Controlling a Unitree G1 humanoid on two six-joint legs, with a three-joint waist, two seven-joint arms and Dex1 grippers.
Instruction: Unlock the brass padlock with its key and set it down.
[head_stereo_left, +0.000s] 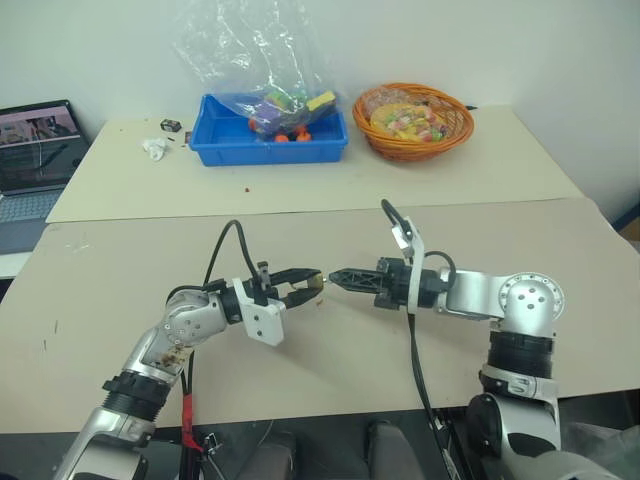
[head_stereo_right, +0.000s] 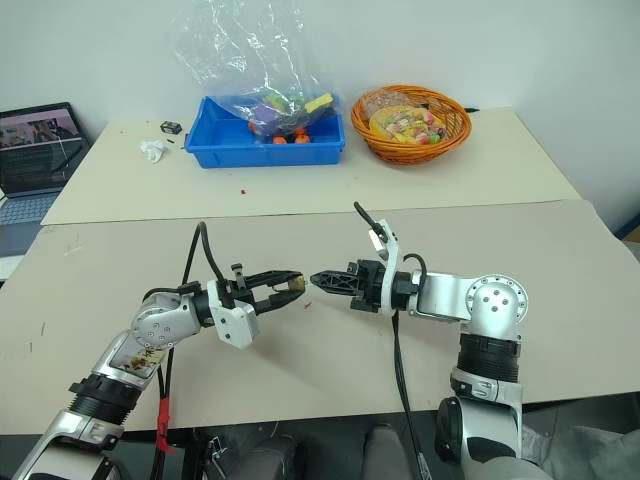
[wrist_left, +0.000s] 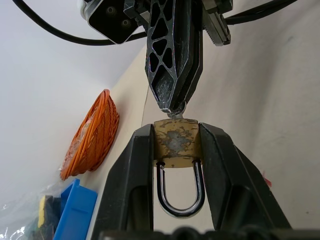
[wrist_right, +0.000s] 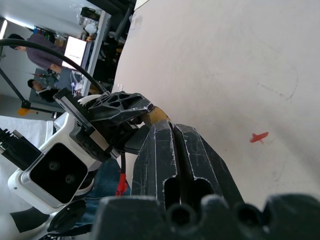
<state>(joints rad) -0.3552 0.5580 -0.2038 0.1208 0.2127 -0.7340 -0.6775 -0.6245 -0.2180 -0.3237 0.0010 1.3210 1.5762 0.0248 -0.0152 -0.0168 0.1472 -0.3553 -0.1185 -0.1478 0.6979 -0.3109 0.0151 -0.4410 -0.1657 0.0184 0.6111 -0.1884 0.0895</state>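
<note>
The left end effector (head_stereo_left: 312, 281) pinches the brass padlock (head_stereo_left: 316, 284) between its fingertips above the tan bench (head_stereo_left: 330, 340), while the right end effector (head_stereo_left: 333, 276), fingers pressed together, meets it tip to tip from the other side. At the back of the bench stand a blue bin (head_stereo_left: 268, 148) with a clear plastic bag (head_stereo_left: 250, 60) and an orange basket (head_stereo_left: 413, 120); a laptop (head_stereo_left: 35, 150) sits off to the left.

In the left wrist view, the padlock (wrist_left: 175, 142) is clamped at its sides by the two black fingers (wrist_left: 132, 170), its silvery shackle (wrist_left: 180, 192) looped back toward the wrist. The right end effector's tip (wrist_left: 171, 106) touches the padlock's far face, where a sliver of silvery metal shows, too small to tell whether it is the key.

In the right wrist view, the closed fingers (wrist_right: 160, 155) reach the brass body (wrist_right: 156, 115), which the left end effector (wrist_right: 145, 112) holds.
</note>
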